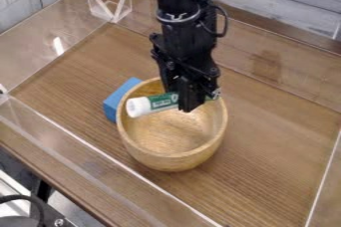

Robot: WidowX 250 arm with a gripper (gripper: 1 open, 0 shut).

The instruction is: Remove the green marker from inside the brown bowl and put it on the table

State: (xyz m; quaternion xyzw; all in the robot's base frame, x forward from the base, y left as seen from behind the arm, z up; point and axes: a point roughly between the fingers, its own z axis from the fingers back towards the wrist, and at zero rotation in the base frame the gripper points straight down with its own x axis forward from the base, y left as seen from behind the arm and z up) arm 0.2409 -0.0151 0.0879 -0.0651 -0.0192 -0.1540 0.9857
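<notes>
The black gripper (188,100) hangs straight down over the far half of the brown bowl (173,143), shut on the green marker (156,105). The marker lies roughly level, white cap end pointing left, held just above the bowl's far-left rim and clear of the bowl's floor. The bowl stands upright on the table (280,121), a light-brown wooden bowl with thick walls. The gripper's near finger is in front of the marker, partly hiding it.
A blue rectangular block (122,96) lies against the bowl's left side. Clear acrylic walls (80,136) border the tabletop. A clear acrylic stand (110,8) sits at the back left.
</notes>
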